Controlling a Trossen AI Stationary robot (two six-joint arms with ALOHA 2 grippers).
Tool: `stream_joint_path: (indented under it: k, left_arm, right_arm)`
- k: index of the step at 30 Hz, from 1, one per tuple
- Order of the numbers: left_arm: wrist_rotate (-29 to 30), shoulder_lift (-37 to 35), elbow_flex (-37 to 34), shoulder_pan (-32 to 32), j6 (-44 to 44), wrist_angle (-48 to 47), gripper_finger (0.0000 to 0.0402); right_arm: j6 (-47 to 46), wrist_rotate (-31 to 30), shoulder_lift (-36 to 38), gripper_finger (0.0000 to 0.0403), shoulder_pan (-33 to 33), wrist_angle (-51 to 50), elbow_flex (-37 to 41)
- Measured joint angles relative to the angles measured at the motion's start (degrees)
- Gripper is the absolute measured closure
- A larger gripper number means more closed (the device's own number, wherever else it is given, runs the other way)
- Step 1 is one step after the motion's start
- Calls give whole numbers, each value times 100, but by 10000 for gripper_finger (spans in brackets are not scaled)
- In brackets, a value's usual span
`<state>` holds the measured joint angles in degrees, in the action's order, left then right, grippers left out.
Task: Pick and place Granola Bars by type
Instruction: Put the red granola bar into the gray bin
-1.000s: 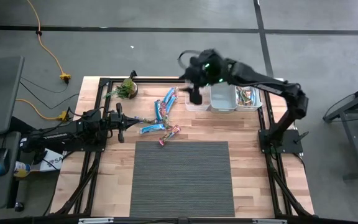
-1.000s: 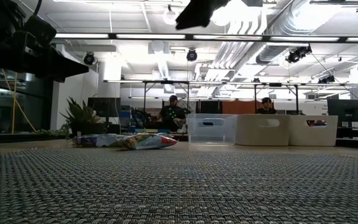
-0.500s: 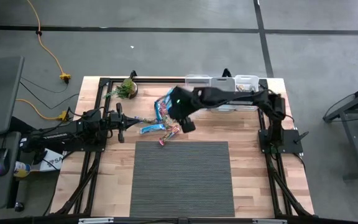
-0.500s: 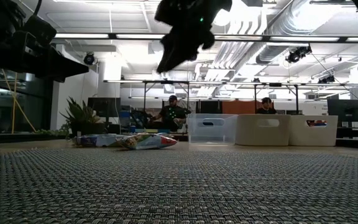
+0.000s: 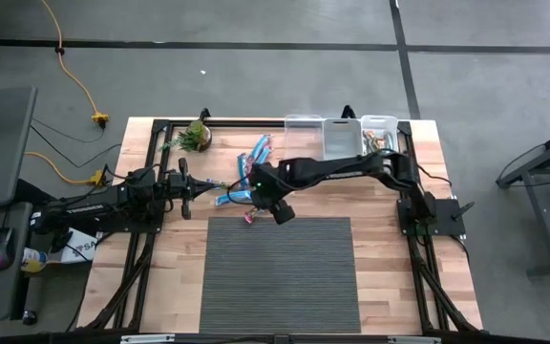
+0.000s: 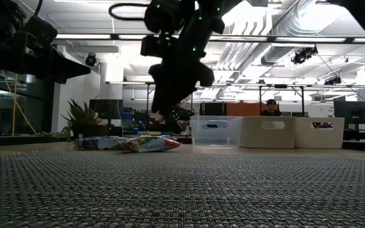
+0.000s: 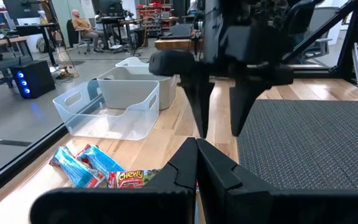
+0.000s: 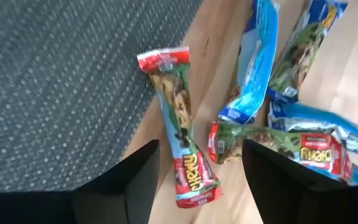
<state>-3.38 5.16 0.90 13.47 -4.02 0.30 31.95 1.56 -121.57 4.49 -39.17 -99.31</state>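
Left gripper (image 5: 183, 182): jaws pressed together, parked at the table's left side. Flat wrapped blue and red-white granola bars (image 5: 246, 186): heaped mid-table beside the grey woven mat (image 5: 280, 272). Right gripper (image 5: 261, 204): jaws spread, empty, above the heap. Clear rectangular plastic bins (image 5: 342, 139): far right edge.

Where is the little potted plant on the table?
In the high view, the potted plant stands at the table's far left corner, apart from the granola bars lying to its right.

Blue, red and green-printed granola bars (image 8: 180, 152) (glossy wrappers) lie beside a grey woven mat (image 5: 280, 272).
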Motion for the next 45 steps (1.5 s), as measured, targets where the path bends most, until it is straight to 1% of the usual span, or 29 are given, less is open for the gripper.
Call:
stream_joint_path:
  k: [8, 12, 21, 28, 31, 40, 45]
  left_arm:
    - [0, -1, 0, 0, 0, 1, 400]
    - [-1, -1, 0, 0, -1, 1, 400]
    - [0, -1, -1, 0, -1, 1, 400]
    - [0, 1, 0, 0, -1, 1, 400]
    - [0, -1, -1, 0, 0, 1, 400]
    - [0, 1, -1, 0, -1, 1, 400]
    - [0, 1, 1, 0, -1, 1, 400]
  right_arm:
    - [6, 51, -255, 192, 72, 178, -2]
    - [21, 264, -373, 192, 108, 237, 0]
    - [634, 339, -669, 192, 92, 194, 4]
    - [810, 352, -679, 192, 173, 333, 7]
    - [812, 491, -694, 192, 245, 344, 19]
    - [857, 655, -704, 193, 249, 499, 410]
    - [679, 787, -692, 208, 258, 601, 535]
